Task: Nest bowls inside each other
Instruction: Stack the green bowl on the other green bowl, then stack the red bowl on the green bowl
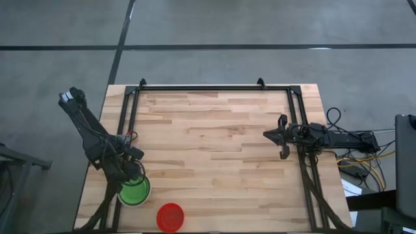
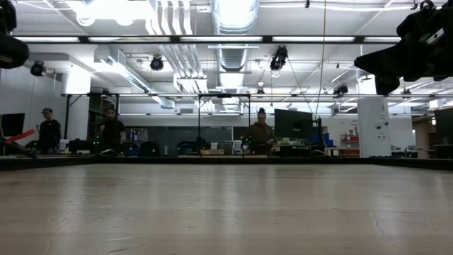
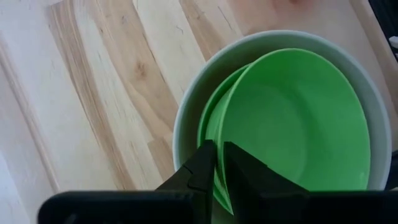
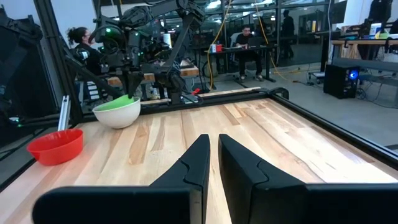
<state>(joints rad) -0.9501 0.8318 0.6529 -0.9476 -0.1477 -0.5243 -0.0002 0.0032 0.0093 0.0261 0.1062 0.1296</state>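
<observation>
over the table's near left corner, the left pincer (image 3: 217, 163) narrowly straddles the top green bowl's (image 3: 292, 118) rim.

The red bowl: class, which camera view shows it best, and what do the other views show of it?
The right wrist view: the red bowl appears whole from the side, upright, apart from the stacked bowls. The high view shows the red bowl only as a small disc at the table's near edge. The low view does not show it; the left wrist view shows only a blurred bit of it at the top edge.

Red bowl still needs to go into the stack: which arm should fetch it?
Probably left. The left claw sits at the white bowl holding the green bowls, close to the red bowl; the right claw waits across the table.
</observation>
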